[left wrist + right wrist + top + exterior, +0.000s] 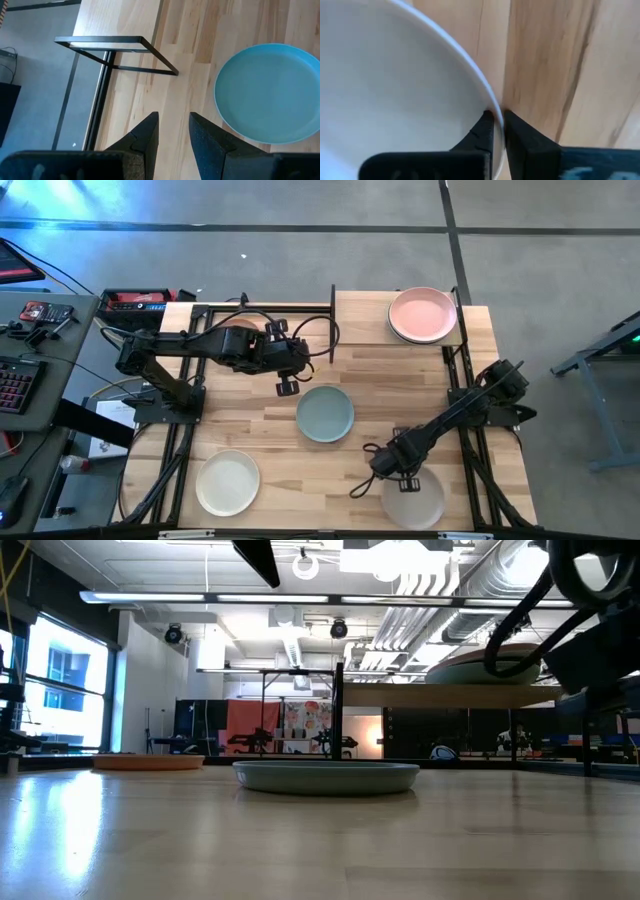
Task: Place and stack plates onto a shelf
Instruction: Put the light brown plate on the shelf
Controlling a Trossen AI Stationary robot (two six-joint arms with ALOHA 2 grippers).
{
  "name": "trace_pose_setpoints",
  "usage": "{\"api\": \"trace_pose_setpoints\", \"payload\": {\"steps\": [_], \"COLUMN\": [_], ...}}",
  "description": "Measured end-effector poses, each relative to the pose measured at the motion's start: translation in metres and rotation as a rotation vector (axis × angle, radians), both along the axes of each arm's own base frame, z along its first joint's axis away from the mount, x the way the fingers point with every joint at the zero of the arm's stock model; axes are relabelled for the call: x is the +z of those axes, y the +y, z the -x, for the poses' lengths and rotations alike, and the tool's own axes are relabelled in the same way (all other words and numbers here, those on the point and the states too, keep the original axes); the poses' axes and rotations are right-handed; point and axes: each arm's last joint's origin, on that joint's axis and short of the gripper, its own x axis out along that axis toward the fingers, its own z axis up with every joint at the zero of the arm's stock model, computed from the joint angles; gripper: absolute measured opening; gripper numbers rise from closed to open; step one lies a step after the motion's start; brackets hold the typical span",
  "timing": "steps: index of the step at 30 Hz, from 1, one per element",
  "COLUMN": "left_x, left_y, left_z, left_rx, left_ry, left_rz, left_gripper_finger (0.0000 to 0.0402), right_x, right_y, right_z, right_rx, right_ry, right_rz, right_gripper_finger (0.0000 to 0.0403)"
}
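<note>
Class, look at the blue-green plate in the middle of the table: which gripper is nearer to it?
Left. The left gripper hovers open just beside the blue-green plate. The right gripper is farther off, shut on the rim of the beige plate.

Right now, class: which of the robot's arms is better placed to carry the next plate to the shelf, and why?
The right. The right gripper is shut on the rim of the beige plate. The left gripper is open and empty, beside the blue-green plate. The shelf already bears the pink plate.
</note>
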Motion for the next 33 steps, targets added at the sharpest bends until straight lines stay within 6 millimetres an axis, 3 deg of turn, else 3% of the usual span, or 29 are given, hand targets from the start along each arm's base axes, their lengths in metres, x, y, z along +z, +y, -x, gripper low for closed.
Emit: {"api": "trace_pose_setpoints", "payload": {"steps": [5,15,24,33], "left_x": [-0.001,-0.004,-0.007,-0.007], "left_y": [0.000,0.001,0.002,0.014], "left_z": [0.001,0.009,0.017,0.017], "left_rx": [0.001,0.008,0.013,0.053], "left_ry": [0.013,0.103,0.196,0.197], "left_rz": [-0.001,-0.002,-0.015,-0.015], "left_gripper_finger": [0.0097,0.0097,0.0097,0.0097], "right_x": [0.009,0.060,0.103,0.131], "right_y": [-0.003,-0.023,-0.061,-0.113], "right_z": [0.001,0.004,0.014,0.021], "right_rx": [-0.143,-0.493,-0.763,-1.026], "right_ry": [-0.003,-0.184,-0.344,-0.488], "right_rz": [-0.002,-0.001,0.032,0.087], "right_gripper_finger": [0.0002,0.0000,0.0000,0.0000]}}
